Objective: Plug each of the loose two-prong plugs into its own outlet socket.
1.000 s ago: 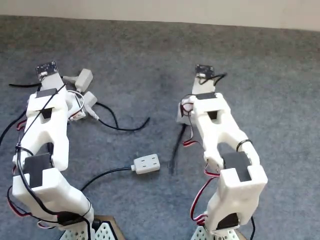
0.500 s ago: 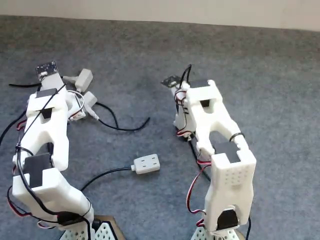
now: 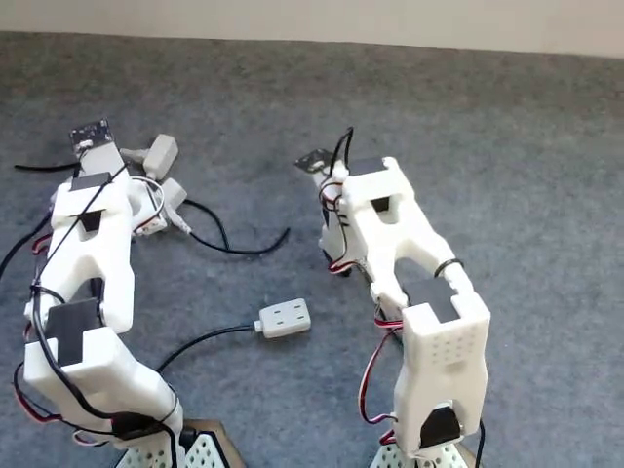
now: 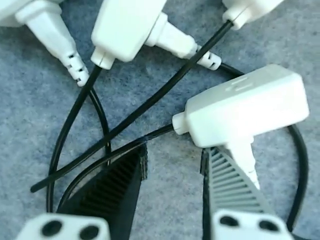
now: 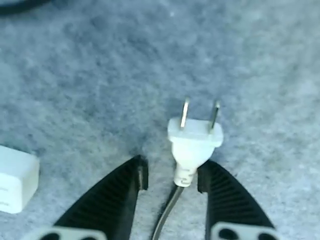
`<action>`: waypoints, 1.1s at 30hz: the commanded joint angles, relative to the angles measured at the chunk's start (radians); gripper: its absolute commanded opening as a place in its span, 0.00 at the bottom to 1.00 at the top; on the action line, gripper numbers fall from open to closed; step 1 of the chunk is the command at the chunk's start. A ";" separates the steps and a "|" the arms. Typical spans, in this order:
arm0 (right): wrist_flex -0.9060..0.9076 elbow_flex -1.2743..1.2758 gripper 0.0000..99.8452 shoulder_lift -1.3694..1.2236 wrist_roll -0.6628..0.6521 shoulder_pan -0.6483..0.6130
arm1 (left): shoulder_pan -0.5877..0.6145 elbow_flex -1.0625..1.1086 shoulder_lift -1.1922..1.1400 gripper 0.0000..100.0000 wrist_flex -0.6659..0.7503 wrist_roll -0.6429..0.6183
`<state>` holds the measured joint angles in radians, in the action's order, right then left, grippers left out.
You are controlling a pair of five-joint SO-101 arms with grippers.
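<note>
A white two-prong plug [image 5: 194, 137] sticks out past my right gripper [image 5: 170, 167], prongs pointing away, on the grey carpet. The gripper is opening around its lower body, and the black cord runs back between the fingers. A white outlet block [image 5: 14, 182] lies off to one side of it. In the high view that outlet block [image 3: 286, 318] lies between the arms, left of my right arm [image 3: 390, 224]. My left gripper [image 4: 172, 160] is open over black cords, beside a large white plug block [image 4: 247, 112].
More white plug bodies [image 4: 127, 25] on black cords crowd the area just beyond the left gripper. A loose black cord [image 3: 239, 249] curls across the carpet between the arms. Open carpet stretches to the right and far side.
My right arm has swung left, carrying the plug and dragging its cord along. The left arm has not moved.
</note>
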<state>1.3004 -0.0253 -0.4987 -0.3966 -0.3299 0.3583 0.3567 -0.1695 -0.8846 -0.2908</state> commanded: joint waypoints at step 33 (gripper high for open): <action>-0.642 0.914 0.01 1.070 0.120 -0.188 | -0.162 -0.881 0.018 0.29 -0.862 0.796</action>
<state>0.9168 0.5209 0.3115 -0.2800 -0.4097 0.2125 -0.3353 -0.1711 -1.6548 0.4580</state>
